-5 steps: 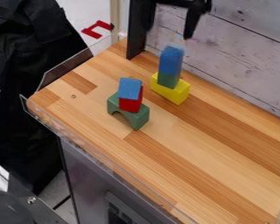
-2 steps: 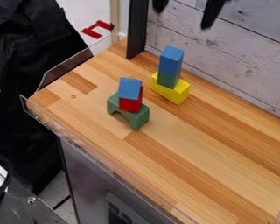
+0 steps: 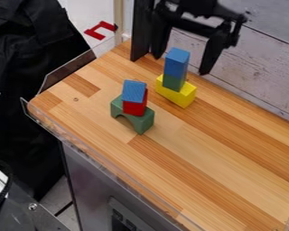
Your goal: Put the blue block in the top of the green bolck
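The black two-finger gripper [image 3: 180,64] had its fingers spread wide, gripping nothing, at the upper centre of the frame. Between them in the picture, apart from both, the tall blue block [image 3: 176,63] stood upright on the small green block [image 3: 173,82], long axis vertical. The yellow block [image 3: 182,96] lay under the green one; the top edge cropped the arm.

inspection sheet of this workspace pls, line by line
surface: wooden tabletop, small dark mark near its left corner
job's things: blue block upright on green block, on yellow block
clutter: short blue block on red block on green arch
gripper: gripper open, empty
cables: black cable, lower left
surroundings: plank-pattern wall behind, black cloth left
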Tool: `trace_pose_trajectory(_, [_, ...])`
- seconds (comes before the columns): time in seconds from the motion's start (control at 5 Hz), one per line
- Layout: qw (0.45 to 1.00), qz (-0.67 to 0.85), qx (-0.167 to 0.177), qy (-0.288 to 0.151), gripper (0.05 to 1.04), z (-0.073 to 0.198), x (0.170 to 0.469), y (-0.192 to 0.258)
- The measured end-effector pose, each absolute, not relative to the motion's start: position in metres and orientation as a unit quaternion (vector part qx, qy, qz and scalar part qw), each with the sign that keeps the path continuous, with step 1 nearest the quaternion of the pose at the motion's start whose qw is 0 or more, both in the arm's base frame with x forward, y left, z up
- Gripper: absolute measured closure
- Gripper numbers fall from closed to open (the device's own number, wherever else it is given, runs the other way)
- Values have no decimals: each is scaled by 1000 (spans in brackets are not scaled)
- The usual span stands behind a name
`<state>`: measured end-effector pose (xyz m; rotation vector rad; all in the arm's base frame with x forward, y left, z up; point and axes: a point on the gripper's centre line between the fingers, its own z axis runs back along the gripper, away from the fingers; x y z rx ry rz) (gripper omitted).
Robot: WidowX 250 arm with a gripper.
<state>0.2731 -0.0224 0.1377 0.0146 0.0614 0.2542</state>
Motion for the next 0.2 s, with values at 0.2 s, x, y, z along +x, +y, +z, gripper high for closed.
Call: trace_pose_trajectory(0.2, [989, 146, -8, 35, 84, 119, 279, -13])
